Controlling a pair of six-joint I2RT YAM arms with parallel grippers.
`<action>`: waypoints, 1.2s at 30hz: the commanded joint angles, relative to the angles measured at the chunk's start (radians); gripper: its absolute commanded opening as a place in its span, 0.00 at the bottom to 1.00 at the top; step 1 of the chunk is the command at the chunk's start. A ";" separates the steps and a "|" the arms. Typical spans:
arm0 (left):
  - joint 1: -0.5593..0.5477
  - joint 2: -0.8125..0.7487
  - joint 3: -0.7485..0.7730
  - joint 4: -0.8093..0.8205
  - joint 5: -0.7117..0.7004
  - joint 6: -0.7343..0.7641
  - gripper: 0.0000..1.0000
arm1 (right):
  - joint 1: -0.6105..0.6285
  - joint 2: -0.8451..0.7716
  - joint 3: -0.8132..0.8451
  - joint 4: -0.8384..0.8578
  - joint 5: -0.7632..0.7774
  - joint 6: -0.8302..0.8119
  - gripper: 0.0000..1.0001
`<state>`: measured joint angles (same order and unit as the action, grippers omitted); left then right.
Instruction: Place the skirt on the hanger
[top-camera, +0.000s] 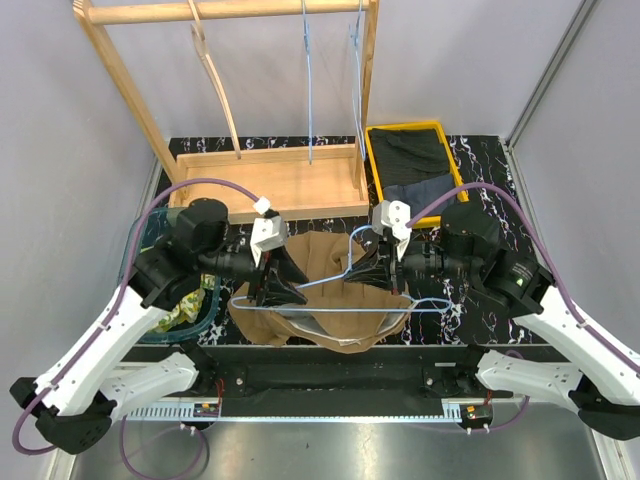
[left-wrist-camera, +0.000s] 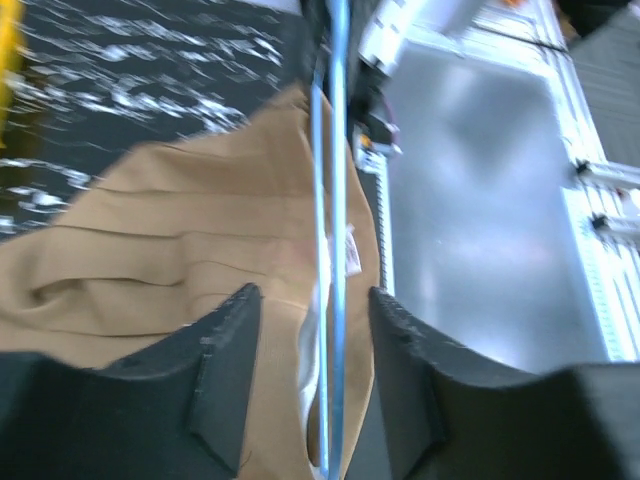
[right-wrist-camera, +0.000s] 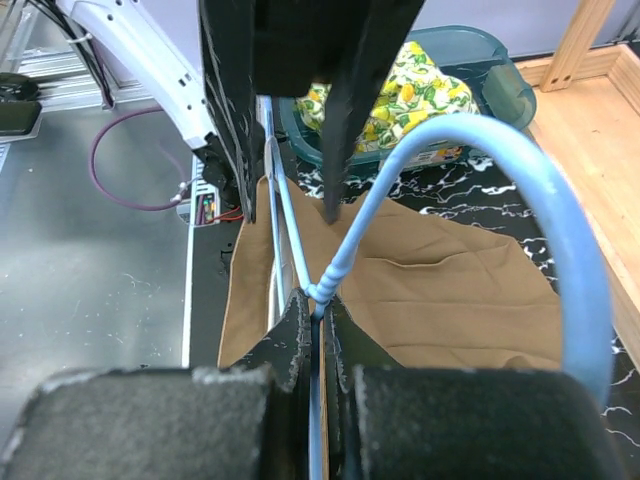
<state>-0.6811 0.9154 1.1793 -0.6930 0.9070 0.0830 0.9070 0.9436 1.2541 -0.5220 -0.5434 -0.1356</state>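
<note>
A tan skirt (top-camera: 330, 290) lies flat on the black marbled table near the front edge. A light blue wire hanger (top-camera: 400, 305) is held in the air above it, its hook pointing to the back. My right gripper (top-camera: 372, 270) is shut on the hanger at the twisted neck (right-wrist-camera: 322, 292), with the hook (right-wrist-camera: 560, 230) arching to the right. My left gripper (top-camera: 283, 290) is open above the skirt's left side, its fingers (left-wrist-camera: 225, 345) on either side of the hanger's wires (left-wrist-camera: 328, 250) without touching them. The skirt's white label (left-wrist-camera: 352, 250) shows by the waistband.
A wooden rack (top-camera: 230, 12) with a tray base (top-camera: 270, 180) stands at the back, with a wooden hanger (top-camera: 215, 75) and blue hangers (top-camera: 308, 80) on it. A yellow bin (top-camera: 415, 160) holds dark clothes. A teal bin (top-camera: 190, 300) holds patterned cloth at the left.
</note>
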 joint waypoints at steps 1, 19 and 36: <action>-0.009 -0.027 -0.052 0.039 0.130 0.041 0.33 | 0.001 0.007 0.051 0.059 -0.052 -0.001 0.00; -0.009 -0.184 -0.076 0.052 -0.598 -0.187 0.00 | 0.001 0.020 -0.073 0.210 0.460 0.085 0.96; -0.009 -0.217 0.172 -0.231 -1.157 -0.232 0.00 | 0.001 -0.068 -0.199 0.266 0.783 0.197 1.00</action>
<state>-0.6945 0.6960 1.2217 -0.9611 -0.0284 -0.1101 0.9077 0.8883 1.0740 -0.2977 0.1963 0.0166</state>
